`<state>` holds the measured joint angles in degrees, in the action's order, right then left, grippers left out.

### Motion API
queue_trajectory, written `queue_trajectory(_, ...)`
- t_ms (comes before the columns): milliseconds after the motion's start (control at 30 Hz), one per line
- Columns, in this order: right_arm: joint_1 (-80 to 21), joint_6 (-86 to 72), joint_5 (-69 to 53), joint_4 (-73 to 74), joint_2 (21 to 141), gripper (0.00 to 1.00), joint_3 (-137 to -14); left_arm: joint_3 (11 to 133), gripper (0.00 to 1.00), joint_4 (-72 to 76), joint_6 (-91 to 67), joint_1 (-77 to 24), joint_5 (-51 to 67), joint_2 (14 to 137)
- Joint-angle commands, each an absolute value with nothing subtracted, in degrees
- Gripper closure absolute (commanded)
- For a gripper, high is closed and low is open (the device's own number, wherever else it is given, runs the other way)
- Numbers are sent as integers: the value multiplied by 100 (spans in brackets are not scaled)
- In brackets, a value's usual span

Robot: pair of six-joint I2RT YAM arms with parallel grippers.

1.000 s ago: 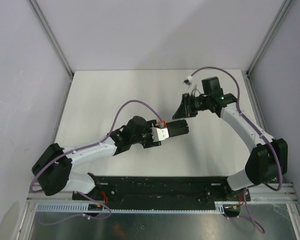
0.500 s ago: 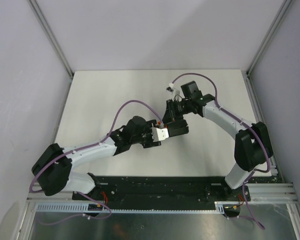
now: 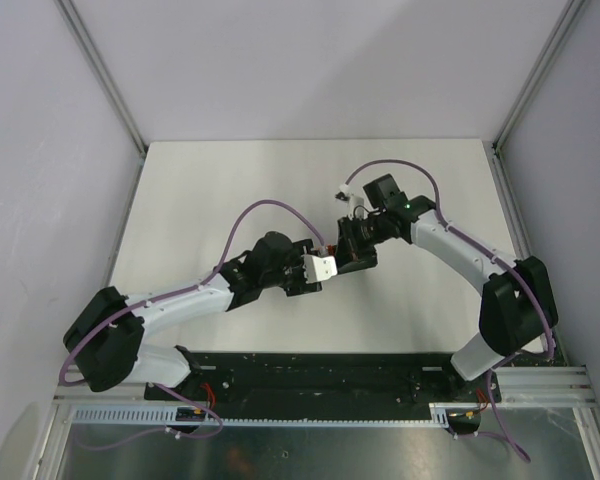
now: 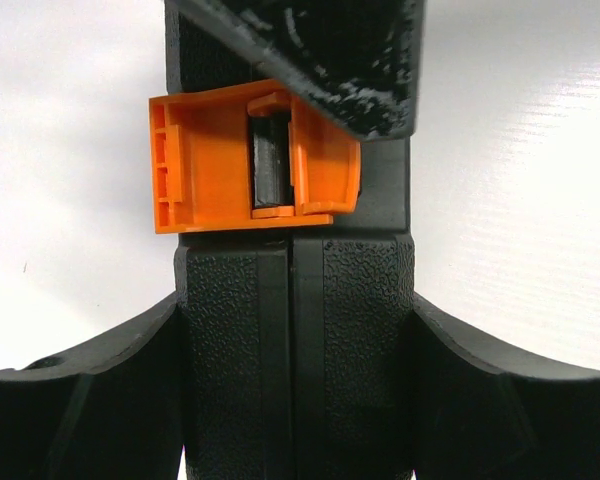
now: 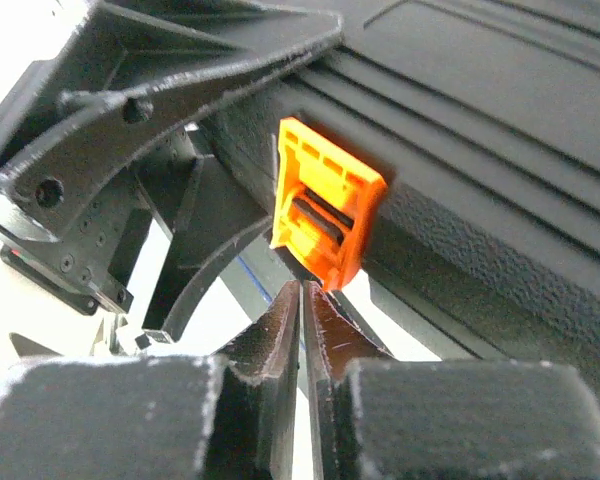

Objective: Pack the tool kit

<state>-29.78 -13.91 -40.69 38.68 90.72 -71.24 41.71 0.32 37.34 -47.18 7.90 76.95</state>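
Note:
The tool kit is a closed black case, held on edge above the table's middle. My left gripper is shut on it, and in the left wrist view the fingers press both textured sides of the case. Its orange latch stands flipped out from the seam. My right gripper is shut with nothing between its fingers. In the right wrist view its tips sit right at the lower edge of the latch. No loose tools show.
The white table lies under both arms, with grey walls on three sides. The black base rail runs along the near edge. A purple cable loops over the left arm.
My right arm has swung left from the back right and come down to the case, its shut tips now at the orange latch. The left arm and the case have stayed put.

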Motion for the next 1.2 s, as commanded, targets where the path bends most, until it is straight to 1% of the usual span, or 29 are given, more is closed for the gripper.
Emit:
queue_trajectory(0,-2853,-1375,-3774,3996,8683,90,-7049,4092,100,-368,3656,-4596,590,7818)
queue_trajectory(167,-2356,-1816,-3822,3024,8086,89,-7049,4064,100,-369,3665,-4594,577,7766)
queue_trajectory(267,-2272,-1785,-3828,2919,8015,87,-7049,4065,100,-369,3643,-4590,605,7743)
queue_trajectory(467,-2784,-1178,-3401,3831,8220,88,-6962,4197,100,-443,3332,-4531,908,7784)
queue_trajectory(667,-2972,-983,-3711,3942,8221,89,-6647,4262,100,-534,3258,-4431,1183,7777)
queue_trajectory(967,-3202,-1321,-3624,3207,8650,91,-6627,4216,100,-539,3264,-4409,1304,7694)
queue_trajectory(1167,-3249,-1632,-3244,2718,8794,91,-6627,4226,100,-537,3262,-4412,1417,7699)
